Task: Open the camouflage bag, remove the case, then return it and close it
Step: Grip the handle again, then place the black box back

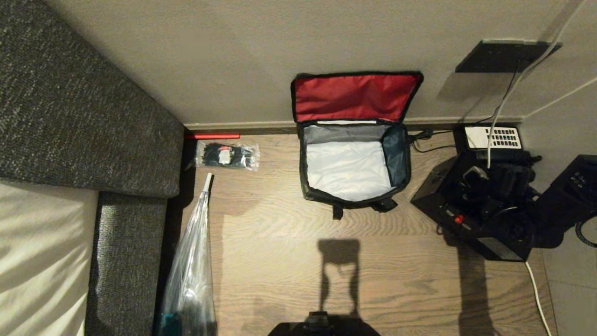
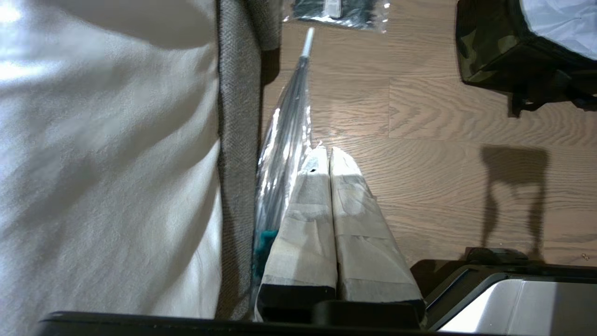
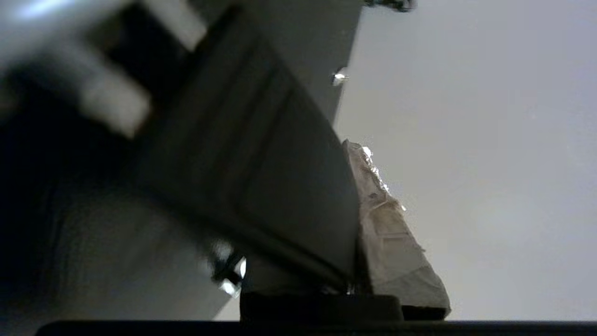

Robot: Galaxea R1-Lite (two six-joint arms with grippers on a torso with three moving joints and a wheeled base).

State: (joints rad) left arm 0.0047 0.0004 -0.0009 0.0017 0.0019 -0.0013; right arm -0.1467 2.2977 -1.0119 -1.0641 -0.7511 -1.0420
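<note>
Camouflage bag (image 1: 354,140), upper centre of the head view, stands open and empty; the case (image 1: 471,219), at right, is out, clamped by the right gripper (image 1: 485,205); return and closing remain; left gripper (image 2: 329,161) idle, fingers together.

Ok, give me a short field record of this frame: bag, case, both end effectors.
bag: green-brown camouflage soft bag, on wood floor, red-lined lid open against wall, interior empty
case: black rectangular boxy case, on floor right of bag
right end effector: closed on case's edge
left end effector: shut, parked above floor
</note>
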